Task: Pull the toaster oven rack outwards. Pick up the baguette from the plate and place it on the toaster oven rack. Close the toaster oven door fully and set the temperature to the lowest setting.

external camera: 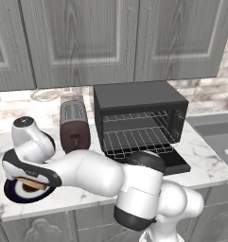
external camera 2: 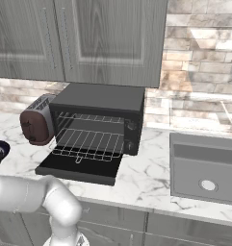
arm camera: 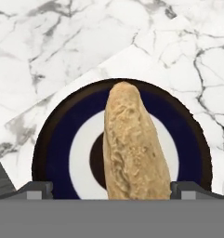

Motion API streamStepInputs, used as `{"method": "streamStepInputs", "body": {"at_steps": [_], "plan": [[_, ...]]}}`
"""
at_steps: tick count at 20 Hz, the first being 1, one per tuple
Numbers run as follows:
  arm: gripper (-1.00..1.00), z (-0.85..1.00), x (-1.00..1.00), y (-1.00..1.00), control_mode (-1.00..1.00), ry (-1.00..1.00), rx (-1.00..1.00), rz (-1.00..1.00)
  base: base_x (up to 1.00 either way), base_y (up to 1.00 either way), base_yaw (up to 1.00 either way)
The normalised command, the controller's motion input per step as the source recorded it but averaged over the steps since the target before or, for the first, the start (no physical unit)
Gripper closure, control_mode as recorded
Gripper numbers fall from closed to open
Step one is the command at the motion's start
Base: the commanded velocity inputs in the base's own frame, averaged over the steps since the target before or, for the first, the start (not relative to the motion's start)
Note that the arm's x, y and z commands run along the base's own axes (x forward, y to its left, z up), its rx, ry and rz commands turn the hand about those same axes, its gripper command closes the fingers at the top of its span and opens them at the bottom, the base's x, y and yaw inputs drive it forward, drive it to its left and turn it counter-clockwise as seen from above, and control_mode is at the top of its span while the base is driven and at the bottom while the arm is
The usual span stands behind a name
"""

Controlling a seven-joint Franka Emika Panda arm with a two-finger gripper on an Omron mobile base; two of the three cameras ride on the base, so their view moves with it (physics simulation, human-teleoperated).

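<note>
The baguette [arm camera: 134, 148] lies on the round navy plate [arm camera: 57, 139], its length running away from the hand. My gripper [arm camera: 114, 190] hangs just above it, open, one fingertip [arm camera: 36, 189] on each side and neither touching the bread. From the left base view, the gripper [external camera: 29, 181] is low over the plate [external camera: 13, 191] at the counter's front left, with the baguette [external camera: 36, 185] under it. The black toaster oven [external camera: 139, 97] stands at centre with its door [external camera: 177, 163] folded down flat. The wire rack [external camera 2: 88, 144] sticks out over the door [external camera 2: 79, 168].
A maroon slot toaster [external camera: 75, 125] stands between the plate and the toaster oven. A steel sink [external camera 2: 206, 168] is set into the counter to the right. Grey wall cabinets [external camera: 110, 38] hang above. My arm stretches leftwards across the counter's front edge.
</note>
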Motion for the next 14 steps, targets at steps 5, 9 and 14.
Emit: {"method": "streamStepInputs", "body": {"at_steps": [5, 9, 14], "plan": [[-1.0, -0.19, 0.12, 0.0, -1.0, 0.0, 0.0, 0.0, 0.0, 0.0, 0.0], [-1.0, -0.21, 0.09, 0.0, -1.0, 0.0, 0.0, 0.0, 0.0, 0.0, 0.0], [-1.0, -0.17, 0.18, 0.17, -1.0, 0.0, 0.0, 0.0, 0.0, 0.0, 0.0]]}}
